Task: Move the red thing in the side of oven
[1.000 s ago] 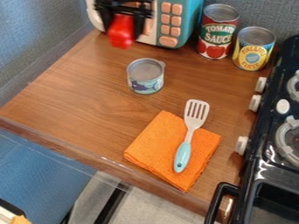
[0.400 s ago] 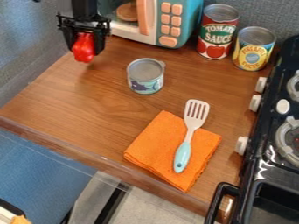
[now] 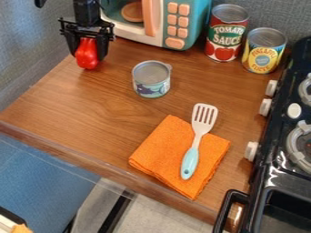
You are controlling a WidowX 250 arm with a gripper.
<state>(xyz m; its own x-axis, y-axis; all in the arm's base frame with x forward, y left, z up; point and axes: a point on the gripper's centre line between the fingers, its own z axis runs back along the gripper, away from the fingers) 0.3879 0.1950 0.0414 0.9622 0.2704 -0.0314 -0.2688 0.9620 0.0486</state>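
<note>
Hand (image 3: 88,52) hangs low at upper left, fingers closed in only to the width of the red thing (image 3: 87,59), gripping it from both sides. Red thing roughly upright, just beside the oven (image 3: 195,22), toward the view's left, over or on the desk (image 3: 72,100).

Step in hand looks like the set-down. To do it well: keep the grip level, ease down till the base sits flat, then part the fingers evenly and lift straight up so it doesn't tip. Keep clear of the oven front and the small can (image 3: 151,86). Tall cans (image 3: 226,38), cloth (image 3: 155,152) and spatula (image 3: 189,161) well apart, no bother.

Hard to make out: whether the base touches the desk; upper part of the red thing, partly covered by the hand; what exactly it is. Oven top cut off, stove (image 3: 259,170) cut off at right.
</note>
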